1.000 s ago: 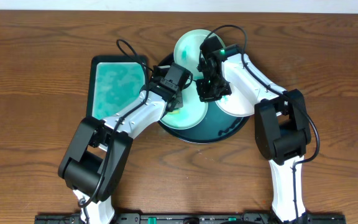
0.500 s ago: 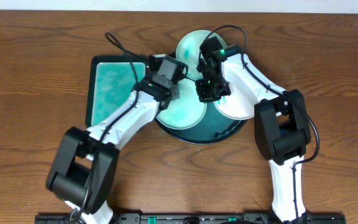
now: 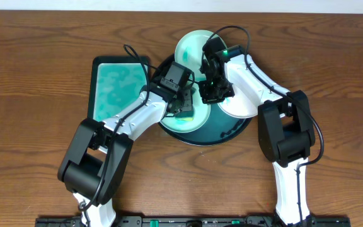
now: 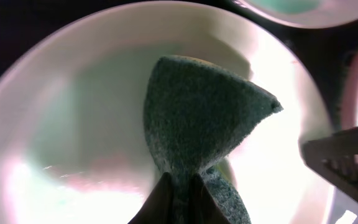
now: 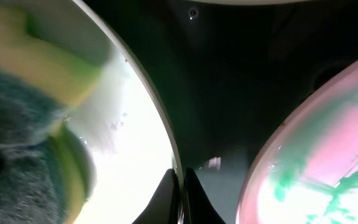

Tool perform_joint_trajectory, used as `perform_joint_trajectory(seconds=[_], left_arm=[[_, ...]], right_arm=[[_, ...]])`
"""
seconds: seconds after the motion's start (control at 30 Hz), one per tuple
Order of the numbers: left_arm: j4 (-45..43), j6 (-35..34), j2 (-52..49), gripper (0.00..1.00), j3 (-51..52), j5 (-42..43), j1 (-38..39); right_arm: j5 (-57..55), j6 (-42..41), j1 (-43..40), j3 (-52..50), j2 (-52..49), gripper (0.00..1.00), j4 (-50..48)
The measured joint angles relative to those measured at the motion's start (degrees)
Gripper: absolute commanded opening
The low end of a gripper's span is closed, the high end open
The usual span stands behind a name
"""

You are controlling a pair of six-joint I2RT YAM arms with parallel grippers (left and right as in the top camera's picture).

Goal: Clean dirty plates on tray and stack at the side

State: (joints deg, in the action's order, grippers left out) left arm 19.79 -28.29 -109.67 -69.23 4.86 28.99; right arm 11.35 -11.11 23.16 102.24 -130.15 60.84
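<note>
The tray [image 3: 229, 130] holds three plates. A pale mint plate [image 3: 198, 117] lies at its front left and fills the left wrist view [image 4: 73, 124]. My left gripper [image 3: 183, 106] is shut on a green sponge [image 4: 197, 118] that rests on this plate. My right gripper [image 3: 210, 94] is shut on the same plate's rim [image 5: 166, 130], with the sponge [image 5: 17, 130] at the left of that view. A white plate [image 3: 244, 107] with teal smears [image 5: 328, 168] lies at the right. A second mint plate [image 3: 191, 47] lies at the back.
A rectangular teal tray [image 3: 115, 85] with rounded corners lies left of the round tray, under my left arm. Bare dark wood tabletop [image 3: 333, 69] surrounds both on all sides.
My left gripper swung up and left across the mint plate with the sponge, then came back down and right. The right gripper has kept hold of the rim without moving.
</note>
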Motion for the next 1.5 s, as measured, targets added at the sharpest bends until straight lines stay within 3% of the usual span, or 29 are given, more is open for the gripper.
perform_joint_trajectory(seconds=[0.3,0.43,0.87,1.17,1.5], left_arm=[[2.89,0.02,0.11,0.07,0.00,-19.85,0.59],[2.86,0.02,0.98,0.07,0.04,-23.47,0.59],[3.65,0.00,18.43,0.07,0.28,-15.43,-6.47],[10.29,-0.02,18.91,0.07,0.37,-14.21,-19.58],[10.69,0.00,17.44,0.07,0.37,-14.16,-21.81]], right_arm=[[0.26,0.00,0.02,0.00,0.00,0.01,-0.09],[0.79,0.00,0.02,0.00,0.00,0.01,-0.44],[0.61,0.00,0.13,0.76,-0.02,0.01,0.72],[-1.95,0.83,1.42,8.81,-0.44,0.01,4.92],[-10.23,1.07,5.11,15.74,-0.48,0.01,12.15]])
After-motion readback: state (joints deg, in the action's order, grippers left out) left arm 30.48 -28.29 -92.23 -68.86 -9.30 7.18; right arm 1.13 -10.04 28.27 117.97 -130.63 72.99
